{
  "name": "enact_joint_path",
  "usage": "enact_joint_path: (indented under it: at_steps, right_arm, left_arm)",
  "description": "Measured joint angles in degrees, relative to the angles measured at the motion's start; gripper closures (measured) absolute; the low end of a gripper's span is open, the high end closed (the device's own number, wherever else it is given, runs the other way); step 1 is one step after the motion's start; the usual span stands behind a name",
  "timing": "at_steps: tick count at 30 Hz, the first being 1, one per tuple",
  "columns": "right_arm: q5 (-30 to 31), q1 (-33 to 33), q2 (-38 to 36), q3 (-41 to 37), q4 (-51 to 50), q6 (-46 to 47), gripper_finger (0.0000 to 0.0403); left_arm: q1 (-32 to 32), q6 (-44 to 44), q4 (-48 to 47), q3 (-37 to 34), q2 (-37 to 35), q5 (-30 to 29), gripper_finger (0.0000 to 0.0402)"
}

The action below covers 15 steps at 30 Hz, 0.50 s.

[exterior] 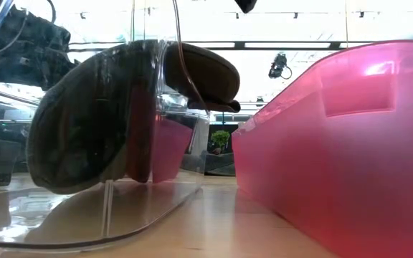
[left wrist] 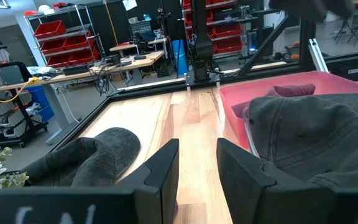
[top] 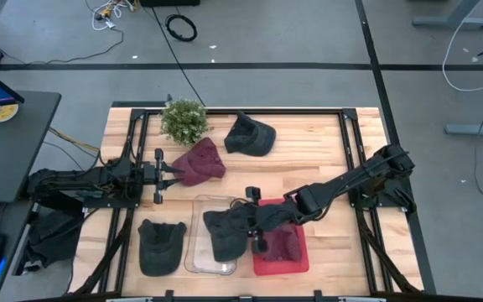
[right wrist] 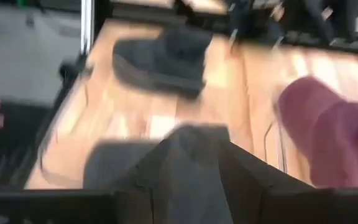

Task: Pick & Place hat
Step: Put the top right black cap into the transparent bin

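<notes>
I read the dark grey cloth cap (top: 225, 233) as lying in the clear plastic tray (top: 198, 252), released by my right gripper (top: 252, 220), whose fingers are part-open above it; the red plastic bin (top: 296, 262) sits just beside; the left gripper (top: 164, 174) waits part-open at the maroon cap (top: 199, 161)

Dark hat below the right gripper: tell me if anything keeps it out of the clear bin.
Nothing visible does. The right gripper has let go of the dark hat, which lies in the clear bin. The red bin lies beside it. The left gripper waits apart, by a maroon hat.
</notes>
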Motion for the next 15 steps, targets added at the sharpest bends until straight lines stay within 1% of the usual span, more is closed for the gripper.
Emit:
enact_joint_path:
  at_steps: [3,6,9,13,15]
  right_arm:
    - [-1.90,0.02,0.11,0.00,-5.60,-0.87,0.0268]
    - [-2.24,0.09,0.15,-0.04,-8.95,-0.87,0.0268]
    - [-2.33,0.02,0.15,-0.04,-8.90,-1.44,0.0268]
    - [-2.62,-0.37,1.16,0.02,-6.37,-1.53,0.0268]
    - [-4.53,-1.03,2.38,-0.02,-5.07,-1.69,0.0268]
  left_arm:
    - [0.02,0.00,0.00,0.00,0.00,0.00,0.0287]
    - [0.00,0.00,0.00,-0.01,0.00,0.00,0.0287]
    - [0.02,0.00,0.00,0.00,0.00,0.00,0.0287]
    - [0.00,-0.01,0.00,0.00,0.00,0.00,0.0287]
    - [0.00,0.00,0.00,-0.01,0.00,0.00,0.0287]
